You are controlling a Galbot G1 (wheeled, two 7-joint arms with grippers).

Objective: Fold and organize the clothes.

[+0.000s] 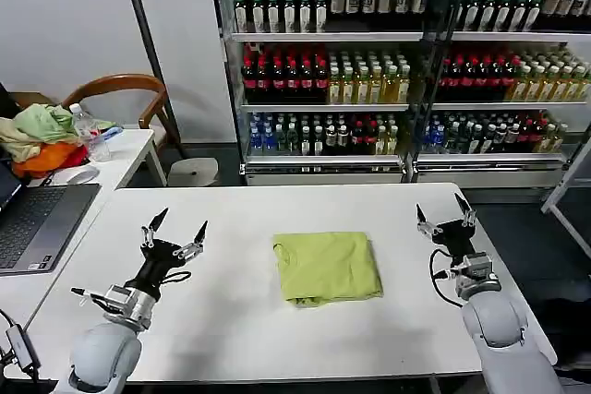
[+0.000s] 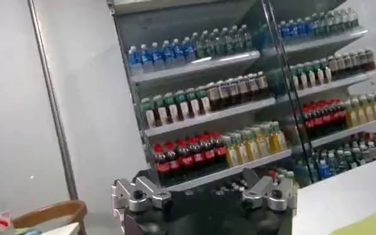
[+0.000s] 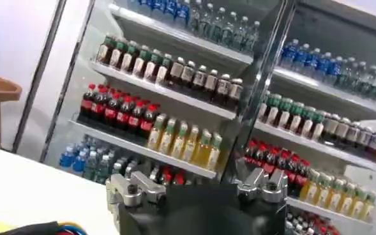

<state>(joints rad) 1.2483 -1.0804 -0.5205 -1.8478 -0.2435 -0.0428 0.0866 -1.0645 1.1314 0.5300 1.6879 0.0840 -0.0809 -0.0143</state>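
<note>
Two claws, both mine, stand raised off the white table (image 1: pixel 231 320) in the head view, and between them lies the one thing I am here for: the lime T-shirt (image 1: pixel 327 266), folded into a squarish packet at the table's centre, its thicker doubled edge toward 6 o'clock and no printed graphic showing on the upper face. My left gripper (image 1: pixel 174 226) sits at 9 o'clock from the shirt, well apart from it, fingers spread and pointing up and away; my right gripper (image 1: pixel 445 212) sits at 3 o'clock, likewise well apart, likewise released and holding nothing. I judge I hold them wide and clear like this so that no fingertip drags the layers out of square, which suggests the folding is done or nearly so. At 10 o'clock, on a side table, rests a heap of pale green, beige and orange garments (image 1: pixel 39 138) beside a laptop (image 1: pixel 37 223); that pile is none of my business. In the left wrist view, my left claw's two finger bases stand apart with empty air between them, aimed at the drink shelves (image 2: pixel 239 108), and a sliver of the lime shirt shows at the frame's corner, well off from the fingers. In the right wrist view, my right claw is parted the same way, facing bottle racks (image 3: pixel 175 96), with only a strip of white table near it.
</note>
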